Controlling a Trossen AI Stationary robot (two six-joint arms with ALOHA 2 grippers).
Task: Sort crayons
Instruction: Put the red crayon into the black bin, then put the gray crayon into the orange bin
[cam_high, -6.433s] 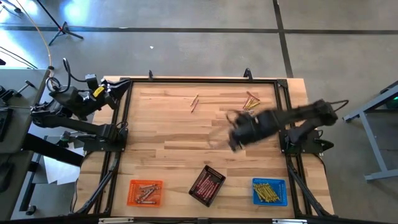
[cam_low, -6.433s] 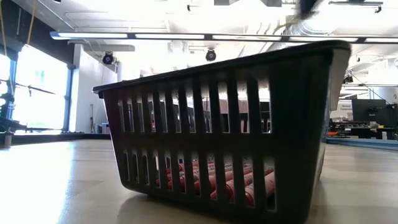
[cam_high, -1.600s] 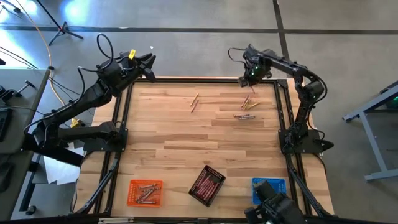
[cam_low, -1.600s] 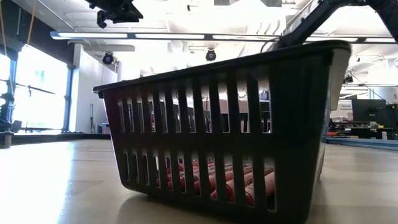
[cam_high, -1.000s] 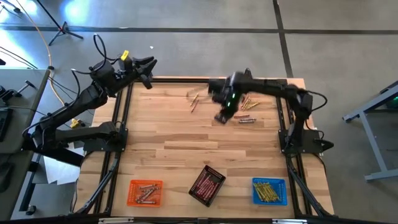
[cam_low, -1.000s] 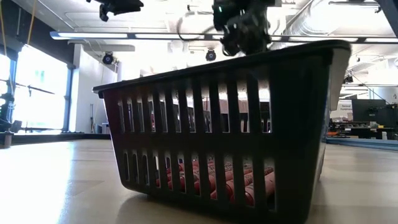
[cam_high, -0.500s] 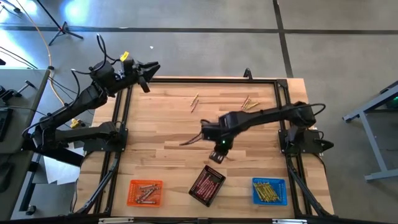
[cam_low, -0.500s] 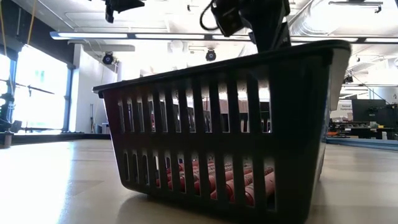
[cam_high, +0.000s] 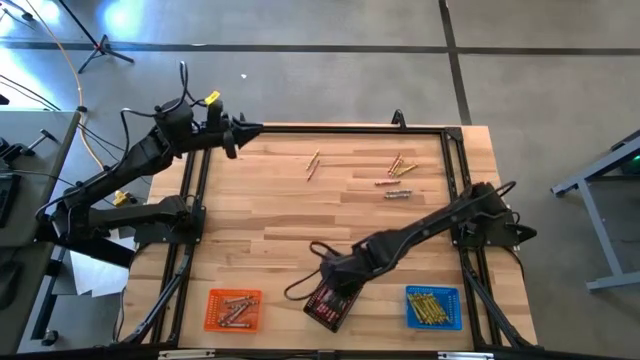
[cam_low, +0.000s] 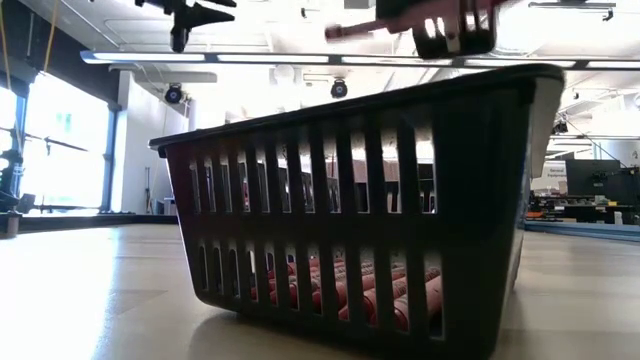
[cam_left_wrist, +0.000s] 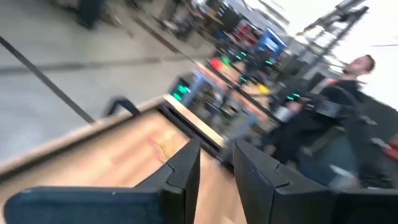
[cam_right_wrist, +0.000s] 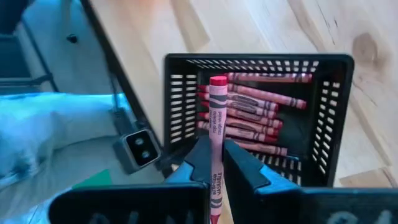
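Note:
My right gripper hangs over the black tray at the table's near middle, shut on a red crayon. The tray holds several red crayons. In the low view the gripper shows above the tray's rim, with the crayon sticking out sideways. My left gripper is in the air over the table's far left corner, its fingers a narrow gap apart and empty. Loose crayons lie flat on the far part of the table. My right gripper pinches the red crayon between its two fingers, on the crayon's back half. The crayon lies along the fingers and its other end sticks out past the fingertips. It is lifted clear above the black tray, about level in the low view.
An orange tray with brownish crayons stands at the near left. A blue tray with yellow crayons stands at the near right. A black frame runs around the wooden table. A person shows far off in the left wrist view.
My right gripper has gone from the far middle of the table toward the near edge, carrying the red crayon, and now hangs over the black tray. My left gripper has shifted a little toward the table at the far left corner.

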